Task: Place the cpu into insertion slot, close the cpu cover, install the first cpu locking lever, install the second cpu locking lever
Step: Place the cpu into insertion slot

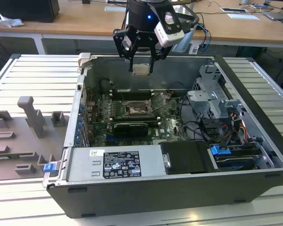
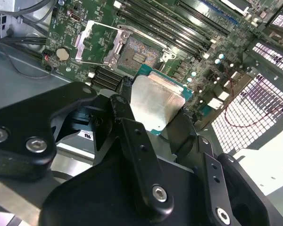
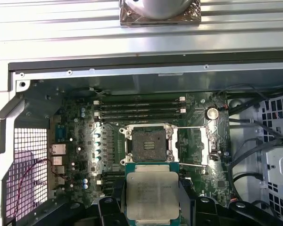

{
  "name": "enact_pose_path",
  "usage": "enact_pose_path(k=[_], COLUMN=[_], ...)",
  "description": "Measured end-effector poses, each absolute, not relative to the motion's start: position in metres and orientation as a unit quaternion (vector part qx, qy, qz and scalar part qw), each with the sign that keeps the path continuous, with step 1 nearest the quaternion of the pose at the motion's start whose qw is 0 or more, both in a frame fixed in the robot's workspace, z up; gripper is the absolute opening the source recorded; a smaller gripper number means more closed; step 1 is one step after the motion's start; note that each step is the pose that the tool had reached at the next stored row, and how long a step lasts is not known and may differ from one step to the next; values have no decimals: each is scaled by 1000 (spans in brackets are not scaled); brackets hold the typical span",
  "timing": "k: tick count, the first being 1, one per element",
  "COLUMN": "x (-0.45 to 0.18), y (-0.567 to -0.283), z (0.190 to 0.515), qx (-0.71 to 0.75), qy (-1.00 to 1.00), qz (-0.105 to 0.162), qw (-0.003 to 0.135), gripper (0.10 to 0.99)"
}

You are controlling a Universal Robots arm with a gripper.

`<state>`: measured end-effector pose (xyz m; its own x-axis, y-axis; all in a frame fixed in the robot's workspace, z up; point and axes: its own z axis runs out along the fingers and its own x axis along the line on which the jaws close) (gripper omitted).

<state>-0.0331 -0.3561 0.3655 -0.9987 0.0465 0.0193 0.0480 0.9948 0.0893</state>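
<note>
Pale silvery square cpu (image 3: 152, 195), green-edged, gripped flat by the tool (image 1: 141, 70) above the uncovered insertion slot (image 3: 149, 143)

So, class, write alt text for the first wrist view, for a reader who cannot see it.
The gripper holds the cpu by its edges, silvery top facing the camera. Beyond it, the insertion slot sits empty on the green circuit board.

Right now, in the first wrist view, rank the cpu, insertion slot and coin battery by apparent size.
1. the cpu, though it is held nearer the camera, so its lead over the slot is unsure.
2. the insertion slot.
3. the coin battery, clearly smallest.
</note>
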Motion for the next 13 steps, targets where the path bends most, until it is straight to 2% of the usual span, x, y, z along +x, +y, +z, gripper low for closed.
enact_pose_path(k=[13], x=[-33], y=[-356], z=[364], qx=[-94], qy=[-994], qz=[-45], qw=[5], gripper=[541])
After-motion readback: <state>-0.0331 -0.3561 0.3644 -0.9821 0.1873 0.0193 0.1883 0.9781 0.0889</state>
